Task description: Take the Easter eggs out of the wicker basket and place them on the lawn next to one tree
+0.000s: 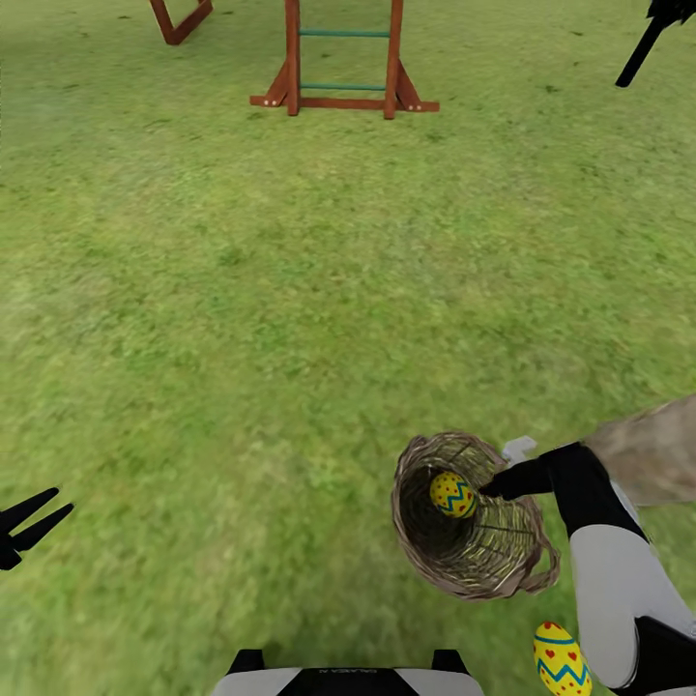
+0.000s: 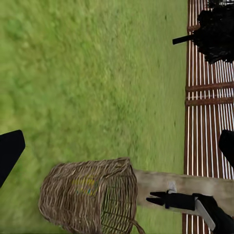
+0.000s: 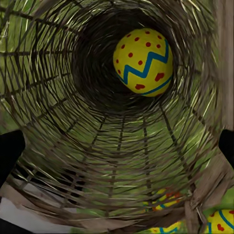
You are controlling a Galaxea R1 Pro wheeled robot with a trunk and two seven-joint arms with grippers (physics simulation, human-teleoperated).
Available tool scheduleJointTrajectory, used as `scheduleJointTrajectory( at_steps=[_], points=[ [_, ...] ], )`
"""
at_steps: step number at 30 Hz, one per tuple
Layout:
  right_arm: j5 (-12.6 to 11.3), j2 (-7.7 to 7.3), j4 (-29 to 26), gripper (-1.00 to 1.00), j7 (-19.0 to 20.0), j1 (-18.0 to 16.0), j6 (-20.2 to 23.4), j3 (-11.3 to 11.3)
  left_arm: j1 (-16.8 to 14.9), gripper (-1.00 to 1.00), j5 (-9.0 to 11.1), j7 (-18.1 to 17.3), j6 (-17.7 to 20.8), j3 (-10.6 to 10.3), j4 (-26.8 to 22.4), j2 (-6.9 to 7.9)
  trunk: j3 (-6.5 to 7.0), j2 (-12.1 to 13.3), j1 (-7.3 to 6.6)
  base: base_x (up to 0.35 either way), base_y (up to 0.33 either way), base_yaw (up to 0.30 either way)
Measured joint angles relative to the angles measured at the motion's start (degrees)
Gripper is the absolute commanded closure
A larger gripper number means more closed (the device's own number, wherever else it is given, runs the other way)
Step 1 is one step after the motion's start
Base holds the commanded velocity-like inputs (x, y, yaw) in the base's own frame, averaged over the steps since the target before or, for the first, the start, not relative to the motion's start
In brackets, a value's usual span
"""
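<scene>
Green lawn (image 1: 242, 290) with a tipped wicker basket (image 1: 483, 565) near the robot's right side.

Lying on its side, mouth toward the right gripper (image 1: 498, 483), the basket holds one dotted egg (image 1: 451, 494) deep inside, long axis tilted. That gripper's fingertips are at the rim, slightly open. A hearts egg (image 1: 562, 660), cut off by the frame, lies on grass beside the robot's right arm. The left gripper (image 1: 29, 522) hangs spread, empty. Writing on the robot's chest is unreadable.

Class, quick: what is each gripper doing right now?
Left gripper: open, holding nothing.
Right gripper: at the wicker basket mouth, open; the egg is not gripped.
</scene>
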Motion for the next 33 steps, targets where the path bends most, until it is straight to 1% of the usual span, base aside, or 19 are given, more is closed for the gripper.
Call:
scheduleJointTrajectory(
  at_steps=[4,5,10,15,20,21,23,33],
  points=[
    [-0.04,0.33,-0.02,-1.00,-0.02,1.17,-0.13,0.47,0.00,-1.00,0.00,0.00,-0.04,0.06,0.00,-0.09,0.00,0.00,0.00,0.000,0.000,0.004],
    [-0.10,0.34,-0.12,-1.00,-0.02,1.39,-0.23,0.54,0.00,-1.00,0.00,0.00,-0.07,0.06,-0.03,-0.45,0.00,0.00,0.00,0.000,0.000,0.000],
    [-0.15,0.42,-0.06,-1.00,0.00,1.58,-0.31,0.66,0.00,-1.00,0.00,0.00,-0.09,0.07,-0.08,-0.77,0.00,0.00,0.00,0.000,0.000,0.000],
    [-0.33,0.84,-0.19,-1.00,0.03,1.59,-0.39,0.68,0.00,-1.00,0.00,0.00,-0.12,0.07,-0.06,-0.80,0.00,0.00,0.00,0.000,0.000,0.000],
    [-0.38,2.18,-0.40,-1.00,-0.02,1.60,-0.40,0.68,0.00,-1.00,0.00,0.00,-0.17,0.07,-0.47,-0.86,0.00,0.00,0.00,0.000,0.000,0.000],
    [-0.40,2.58,-0.42,-1.00,-0.05,1.60,-0.35,0.68,0.00,-1.00,0.00,0.00,-0.17,0.07,-0.60,-1.19,0.00,0.00,0.00,0.000,0.000,0.000],
    [-0.38,2.96,-0.45,-1.00,-0.12,1.60,-0.36,0.68,0.00,-1.00,0.00,0.00,-0.18,0.07,-0.67,-1.37,0.00,0.00,0.00,0.000,0.000,0.000],
    [-0.50,3.33,-0.61,-1.00,-0.11,1.60,-0.18,0.68,0.00,-1.00,0.04,0.00,-0.15,0.06,-0.65,-1.50,0.00,0.00,0.00,0.000,0.000,0.000]
  ],
)
